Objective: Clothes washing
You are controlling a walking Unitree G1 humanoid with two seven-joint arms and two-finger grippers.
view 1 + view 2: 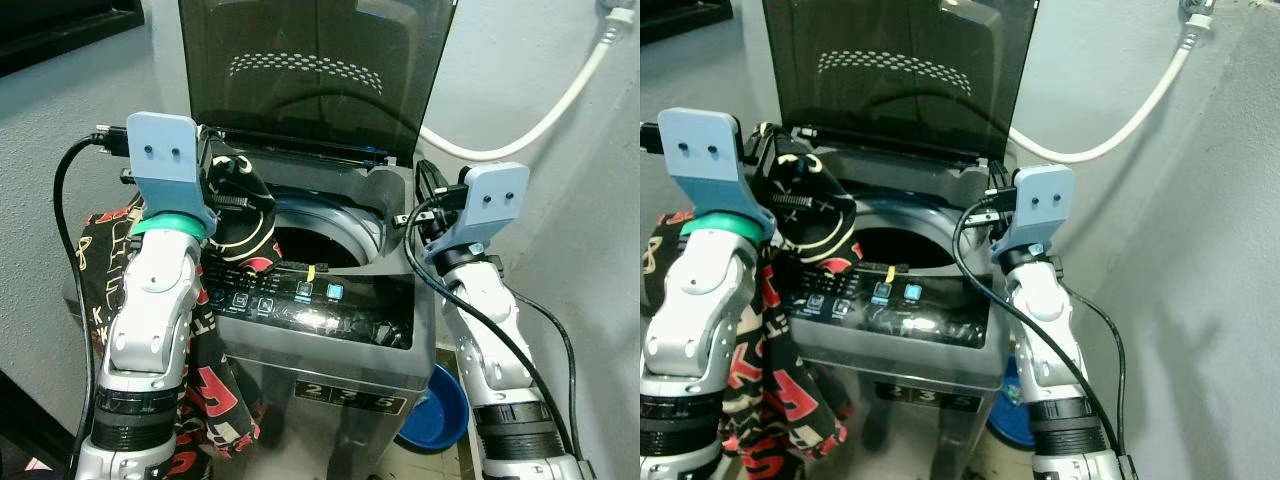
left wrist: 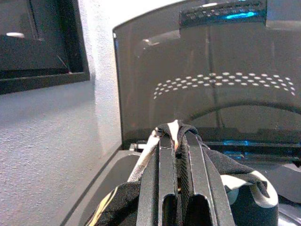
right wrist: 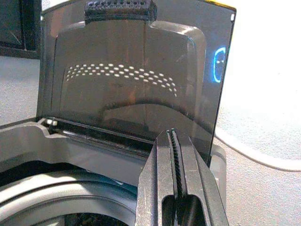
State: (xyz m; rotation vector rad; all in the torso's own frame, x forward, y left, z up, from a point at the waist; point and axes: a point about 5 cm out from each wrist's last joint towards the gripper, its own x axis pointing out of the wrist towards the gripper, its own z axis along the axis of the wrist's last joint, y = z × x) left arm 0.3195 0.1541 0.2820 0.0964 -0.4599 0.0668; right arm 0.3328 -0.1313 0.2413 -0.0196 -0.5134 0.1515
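Note:
A grey top-loading washing machine point(image 1: 330, 335) stands before me with its dark lid point(image 1: 310, 70) raised and the drum opening point(image 1: 312, 248) dark. My left gripper point(image 2: 175, 136) is shut on a black garment with red and cream print point(image 1: 242, 220), holding it over the washer's left rim. The rest of the cloth point(image 1: 780, 390) hangs down the machine's left side behind my left arm. My right gripper point(image 3: 172, 137) is shut on nothing and hovers above the right rim, pointing toward the lid.
A white hose point(image 1: 545, 105) runs along the wall at the right. A blue basin point(image 1: 440, 408) sits on the floor by the washer's right side. A dark frame point(image 1: 60, 30) is on the wall at upper left.

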